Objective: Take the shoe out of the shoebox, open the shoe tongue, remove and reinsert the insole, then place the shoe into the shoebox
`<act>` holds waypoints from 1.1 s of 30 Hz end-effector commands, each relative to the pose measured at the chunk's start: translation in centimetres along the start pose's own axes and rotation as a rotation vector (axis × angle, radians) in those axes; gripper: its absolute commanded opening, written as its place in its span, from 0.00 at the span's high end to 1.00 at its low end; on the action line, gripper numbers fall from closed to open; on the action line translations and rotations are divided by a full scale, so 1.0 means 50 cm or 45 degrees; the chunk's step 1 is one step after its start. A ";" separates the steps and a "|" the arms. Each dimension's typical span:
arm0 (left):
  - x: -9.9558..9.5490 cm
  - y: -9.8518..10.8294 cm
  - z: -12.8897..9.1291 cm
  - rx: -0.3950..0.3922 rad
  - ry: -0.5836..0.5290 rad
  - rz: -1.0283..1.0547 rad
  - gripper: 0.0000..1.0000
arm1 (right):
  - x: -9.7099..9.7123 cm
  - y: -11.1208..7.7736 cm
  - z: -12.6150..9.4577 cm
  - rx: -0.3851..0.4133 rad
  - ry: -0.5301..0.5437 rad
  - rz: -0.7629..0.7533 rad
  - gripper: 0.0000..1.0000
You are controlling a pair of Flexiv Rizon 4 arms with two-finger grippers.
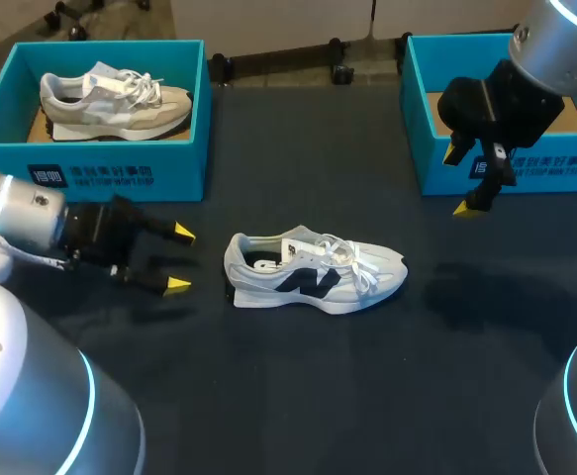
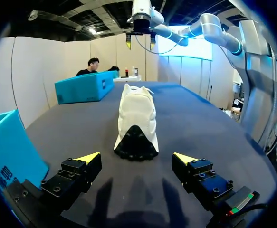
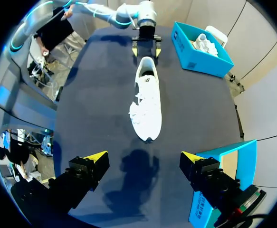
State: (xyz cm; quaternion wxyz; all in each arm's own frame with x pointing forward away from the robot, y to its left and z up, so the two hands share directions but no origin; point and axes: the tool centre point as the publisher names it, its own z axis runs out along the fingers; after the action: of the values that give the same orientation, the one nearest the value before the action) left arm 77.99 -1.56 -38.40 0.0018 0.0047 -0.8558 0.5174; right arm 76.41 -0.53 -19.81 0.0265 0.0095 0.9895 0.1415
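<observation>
A white shoe (image 1: 313, 273) with a dark side logo lies on its sole in the middle of the dark table, toe pointing right. My left gripper (image 1: 179, 259) stands open just left of its heel, low over the table. In the left wrist view the shoe's heel (image 2: 136, 142) is a short way ahead of the open left gripper (image 2: 137, 157). My right gripper (image 1: 464, 180) hangs open high above the table, right of the toe, in front of the right shoebox (image 1: 501, 163). The right wrist view looks down on the shoe (image 3: 147, 99) ahead of the open right gripper (image 3: 145, 157).
A second teal shoebox (image 1: 100, 148) at the back left holds a grey-and-white shoe (image 1: 115, 99). The right shoebox's cardboard floor (image 1: 565, 114) shows bare. The left box's wall (image 2: 7, 152) is close beside my left gripper.
</observation>
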 end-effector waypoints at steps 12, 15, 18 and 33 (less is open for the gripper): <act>-0.011 0.010 0.084 -0.017 -0.050 -0.084 0.00 | -0.002 0.001 0.002 0.003 0.002 0.000 0.00; -0.011 0.012 0.095 -0.033 -0.041 -0.089 0.00 | -0.002 0.001 0.002 0.003 0.002 0.000 0.00; -0.013 0.013 0.105 -0.037 -0.037 -0.094 0.00 | -0.002 0.001 0.002 0.003 0.002 0.000 0.00; 0.001 -0.007 0.134 -0.010 0.048 -0.093 0.00 | -0.002 0.001 0.002 0.003 0.002 0.000 0.00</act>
State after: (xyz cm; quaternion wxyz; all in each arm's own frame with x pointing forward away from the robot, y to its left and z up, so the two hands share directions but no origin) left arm 77.64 -7.52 -40.99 0.0346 0.0285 -0.8575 0.5126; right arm 76.41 -0.53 -19.81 0.0265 0.0095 0.9895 0.1415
